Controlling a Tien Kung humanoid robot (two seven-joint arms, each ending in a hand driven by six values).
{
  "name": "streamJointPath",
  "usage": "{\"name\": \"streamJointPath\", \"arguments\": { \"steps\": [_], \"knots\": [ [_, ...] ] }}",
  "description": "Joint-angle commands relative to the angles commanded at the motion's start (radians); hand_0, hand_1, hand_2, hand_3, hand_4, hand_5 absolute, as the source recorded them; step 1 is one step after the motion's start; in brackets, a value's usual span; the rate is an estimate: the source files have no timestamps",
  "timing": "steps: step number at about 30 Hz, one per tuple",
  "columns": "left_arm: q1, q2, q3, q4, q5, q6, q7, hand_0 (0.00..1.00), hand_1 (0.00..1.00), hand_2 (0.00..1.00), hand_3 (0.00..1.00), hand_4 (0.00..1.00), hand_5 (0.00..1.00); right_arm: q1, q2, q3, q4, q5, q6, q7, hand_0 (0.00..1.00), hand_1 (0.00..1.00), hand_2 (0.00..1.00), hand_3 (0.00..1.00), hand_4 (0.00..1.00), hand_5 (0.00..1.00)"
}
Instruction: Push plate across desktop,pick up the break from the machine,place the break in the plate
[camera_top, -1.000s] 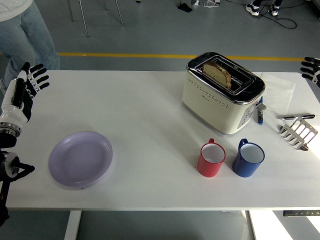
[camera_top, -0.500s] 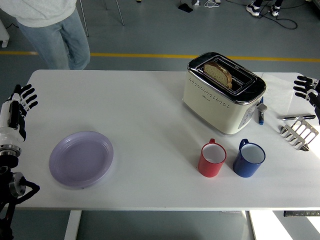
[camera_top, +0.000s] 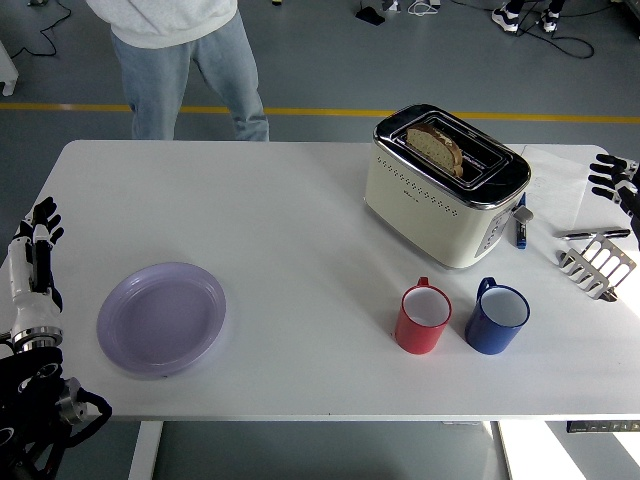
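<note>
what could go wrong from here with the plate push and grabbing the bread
The round lilac plate lies near the table's front edge, so a skewed push from the left robot hand might slide it off. The red mug and blue mug stand in front of the cream toaster, so a plate pushed that way could hit them. The bread slice sticks up out of its slot, leaving only its top part to grip.

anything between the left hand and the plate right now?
No. In the head view the left hand hangs at the table's left edge, fingers spread, and only bare white table lies between it and the purple plate.
</note>
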Motion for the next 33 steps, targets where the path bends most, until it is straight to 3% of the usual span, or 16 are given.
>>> {"name": "streamJointPath", "arguments": {
  "steps": [22,33],
  "knots": [
    [0.033,-0.067,0.056,0.116,-0.103,-0.004,-0.055,0.840,0.891,0.921,0.841,0.618,0.998,0.004,0.000,-0.001,-0.006,0.000,0.003,-0.005,0.805,0.748,0.735,0.716,0.419,0.596],
    [0.035,-0.070,0.097,0.154,-0.120,-0.013,-0.052,0.838,0.887,0.921,0.841,0.619,0.998,0.006,0.002,-0.004,-0.006,0.001,0.004,-0.005,0.805,0.748,0.734,0.716,0.420,0.595]
  ]
}}
